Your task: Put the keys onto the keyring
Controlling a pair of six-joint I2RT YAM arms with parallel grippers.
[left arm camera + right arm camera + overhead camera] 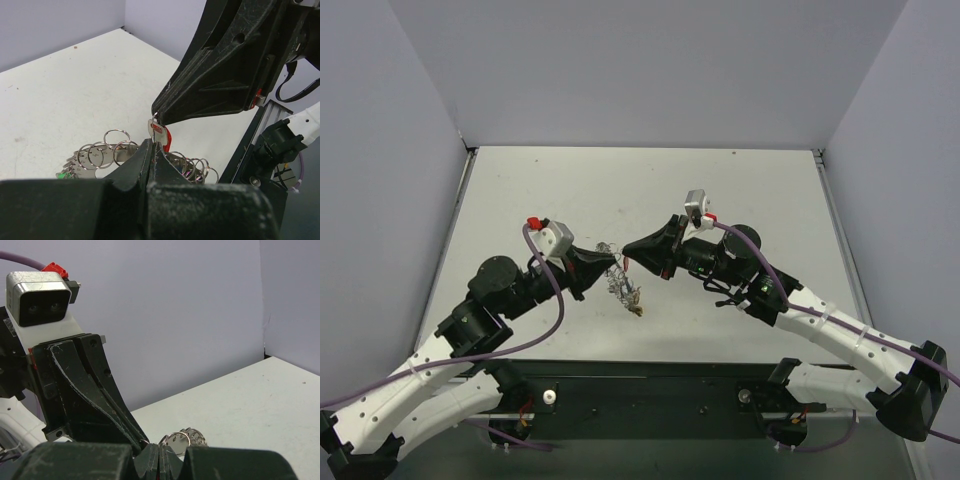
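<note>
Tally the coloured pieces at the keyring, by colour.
Red key: 1
Green key head: 1
Gold-yellow tag: 1
Total: 3 that can be made out; the keyring may hide others.

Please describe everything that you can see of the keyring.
The keyring is a flat silvery strip with holes, strung with many small split rings. The shut left end effector pinches it mid-way, rings fanning out on both sides. A green key sits at its left end; the right end effector holds a red key just above the grip.
</note>
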